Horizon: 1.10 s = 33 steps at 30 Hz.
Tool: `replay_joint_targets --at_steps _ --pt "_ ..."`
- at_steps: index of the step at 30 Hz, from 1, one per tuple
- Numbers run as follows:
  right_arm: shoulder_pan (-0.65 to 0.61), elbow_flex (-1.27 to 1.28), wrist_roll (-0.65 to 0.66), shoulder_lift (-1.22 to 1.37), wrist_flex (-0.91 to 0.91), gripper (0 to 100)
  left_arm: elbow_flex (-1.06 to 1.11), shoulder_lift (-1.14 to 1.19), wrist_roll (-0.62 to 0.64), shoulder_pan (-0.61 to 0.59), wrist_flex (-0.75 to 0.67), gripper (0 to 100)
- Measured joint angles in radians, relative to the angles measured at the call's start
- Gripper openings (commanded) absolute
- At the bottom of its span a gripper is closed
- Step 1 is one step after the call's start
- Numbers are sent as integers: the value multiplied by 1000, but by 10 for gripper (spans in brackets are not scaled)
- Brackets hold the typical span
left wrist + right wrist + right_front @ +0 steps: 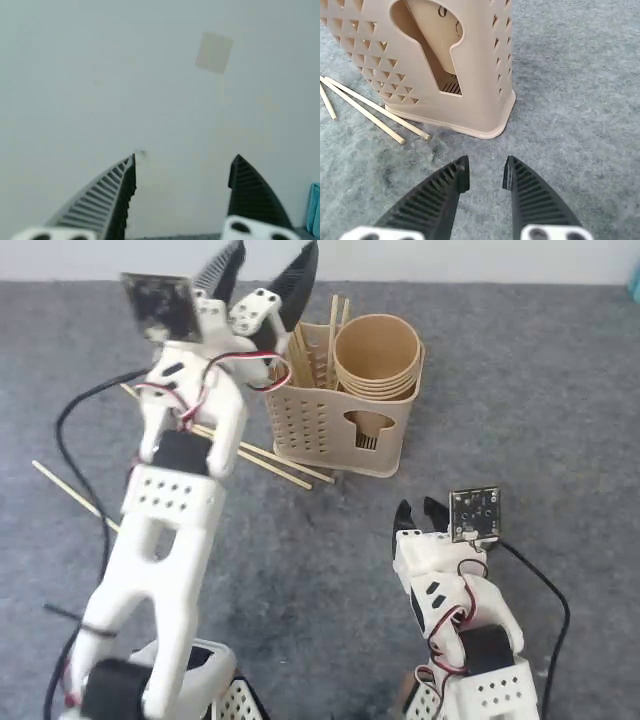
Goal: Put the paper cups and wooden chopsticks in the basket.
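Note:
A beige perforated basket (340, 415) stands at the back of the grey mat, holding stacked paper cups (378, 355) and several upright wooden chopsticks (335, 315). Two more chopsticks (275, 460) lie on the mat by the basket's left foot, and another one (70, 492) lies farther left. My left gripper (268, 265) is raised high just left of the basket, open and empty, with its fingers (117, 187) facing the wall. My right gripper (420, 512) sits low in front of the basket (485, 65), slightly open with nothing in it. The two chopsticks (370, 107) lie off to its side.
Black cables (75, 415) trail over the mat on the left, and another cable (555, 600) runs beside the right arm. A blue object (635, 280) shows at the far right edge. Bare mat lies right of the basket.

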Motion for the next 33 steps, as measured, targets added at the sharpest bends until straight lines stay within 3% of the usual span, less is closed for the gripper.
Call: replay_joint_targets --at_steps 8,14,18,25,33 --pt "0 0 0 0 0 126 126 -333 -2 -91 276 280" --pt "0 0 0 0 0 126 287 -571 49 -262 529 137" --pt "0 0 0 0 0 126 318 -598 109 -430 671 73" --pt "0 0 0 0 0 126 356 -493 123 -654 690 73" --pt "0 0 0 0 0 126 215 -40 123 -807 690 73"
